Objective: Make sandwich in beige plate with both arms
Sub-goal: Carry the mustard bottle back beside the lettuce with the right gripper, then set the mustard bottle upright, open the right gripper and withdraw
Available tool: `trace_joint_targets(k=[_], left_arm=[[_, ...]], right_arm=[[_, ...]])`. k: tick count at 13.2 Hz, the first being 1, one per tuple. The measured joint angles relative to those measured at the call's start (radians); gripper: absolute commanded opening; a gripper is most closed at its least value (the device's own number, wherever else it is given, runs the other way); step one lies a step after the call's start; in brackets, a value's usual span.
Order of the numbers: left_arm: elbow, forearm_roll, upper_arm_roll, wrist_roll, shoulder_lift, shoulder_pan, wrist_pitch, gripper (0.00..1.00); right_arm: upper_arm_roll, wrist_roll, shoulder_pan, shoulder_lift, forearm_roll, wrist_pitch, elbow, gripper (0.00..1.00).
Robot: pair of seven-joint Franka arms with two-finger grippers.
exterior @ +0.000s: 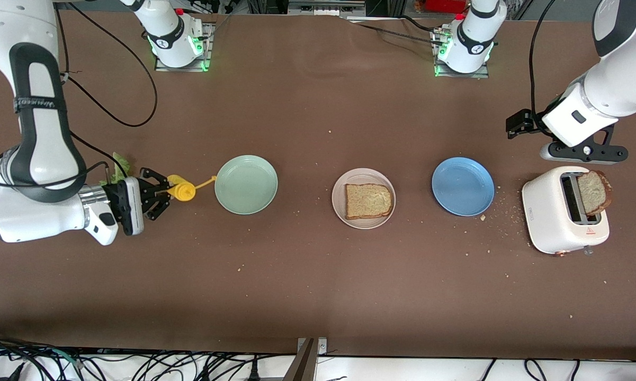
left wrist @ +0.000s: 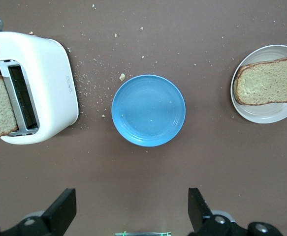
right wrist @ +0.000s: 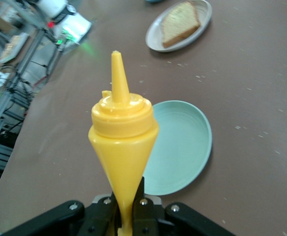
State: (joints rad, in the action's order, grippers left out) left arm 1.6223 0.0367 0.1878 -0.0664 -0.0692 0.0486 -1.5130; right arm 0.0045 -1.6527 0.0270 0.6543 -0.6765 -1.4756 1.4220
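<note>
The beige plate sits mid-table with one slice of brown toast on it; the right wrist view also shows this plate and toast. A second slice stands up out of the white toaster. A green lettuce leaf shows partly, the rest hidden by the right arm. My right gripper is shut on a yellow squeeze bottle, whose nozzle points at the mint-green plate. My left gripper hangs open and holds nothing, above the table by the toaster.
A blue plate lies bare between the beige plate and the toaster. Crumbs are scattered around the toaster and the blue plate. The mint-green plate holds nothing. Cables run along the table edge nearest the front camera.
</note>
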Motion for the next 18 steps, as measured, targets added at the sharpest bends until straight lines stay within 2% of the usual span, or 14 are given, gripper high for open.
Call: trace_joint_targets(k=[4,8,12,16,17,18], left_arm=[[0.000,0.000,0.000,0.000,0.000,0.000,0.000,1.00],[0.000,0.000,0.000,0.000,0.000,0.000,0.000,1.00],[0.000,0.000,0.000,0.000,0.000,0.000,0.000,1.00],[0.000,0.000,0.000,0.000,0.000,0.000,0.000,1.00],[0.000,0.000,0.000,0.000,0.000,0.000,0.000,1.00],[0.000,0.000,0.000,0.000,0.000,0.000,0.000,1.00]], right_arm=[[0.001,-0.367,0.072,0.027,-0.049,0.004,0.160,0.00],[0.003,-0.616,0.157,0.087,-0.055,0.033,0.188,0.00],[0.004,-0.730,0.194,0.161,-0.101,0.102,0.189,0.00],[0.006,-0.760,0.205,0.210,-0.107,0.106,0.188,0.00],[0.007,-0.760,0.205,0.214,-0.107,0.106,0.186,0.22],[0.008,-0.760,0.205,0.216,-0.107,0.106,0.186,0.35]])
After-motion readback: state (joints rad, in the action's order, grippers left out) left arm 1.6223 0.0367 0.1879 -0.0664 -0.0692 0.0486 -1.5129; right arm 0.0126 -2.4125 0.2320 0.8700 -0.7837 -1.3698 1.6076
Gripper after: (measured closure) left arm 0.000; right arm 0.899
